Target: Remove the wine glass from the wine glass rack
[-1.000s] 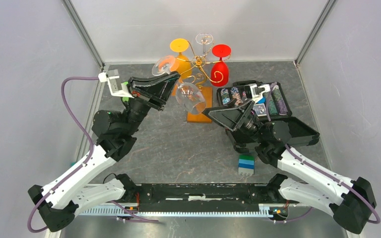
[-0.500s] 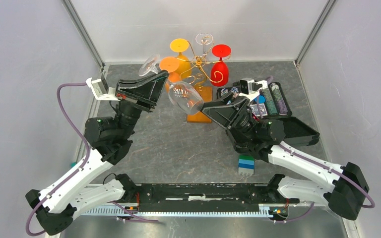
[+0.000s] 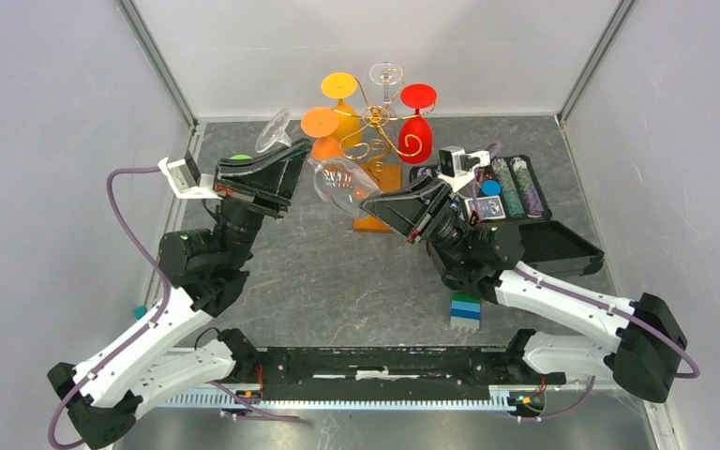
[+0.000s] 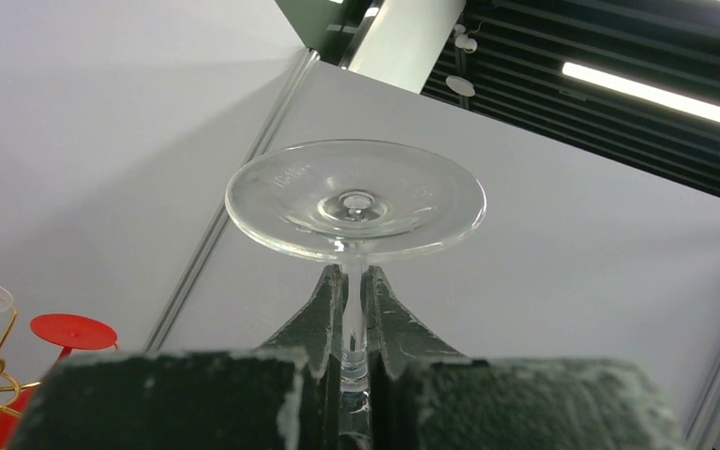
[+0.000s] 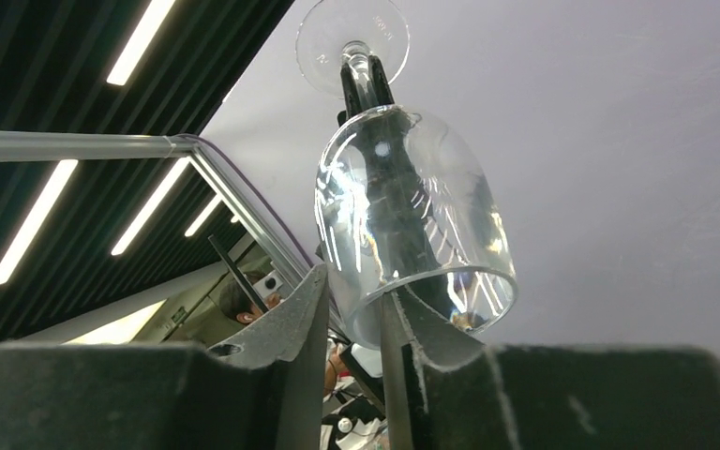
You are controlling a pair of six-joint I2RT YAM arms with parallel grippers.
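A clear wine glass point(image 3: 342, 185) hangs tilted in the air, left of the wine glass rack point(image 3: 376, 116), a gold wire stand on an orange-brown base. My left gripper point(image 3: 300, 155) is shut on its stem just below the foot point(image 4: 356, 202). My right gripper point(image 3: 367, 202) has come to the bowl's mouth. In the right wrist view the bowl point(image 5: 412, 216) has one finger point(image 5: 431, 337) inside the rim and the other finger point(image 5: 300, 309) outside it. The jaws stand narrow, with a gap still showing between them.
Orange point(image 3: 321, 122), yellow point(image 3: 338, 86), red point(image 3: 417, 98) and clear point(image 3: 386, 73) glasses hang on the rack. An open black case of chips point(image 3: 516, 197) lies at the right. A blue-green block point(image 3: 466, 309) sits near the right arm. Grey walls close three sides.
The left gripper has carried the glass slightly left, still beside the rack. The right gripper has moved left up to the bowl and its jaws have narrowed around the rim.
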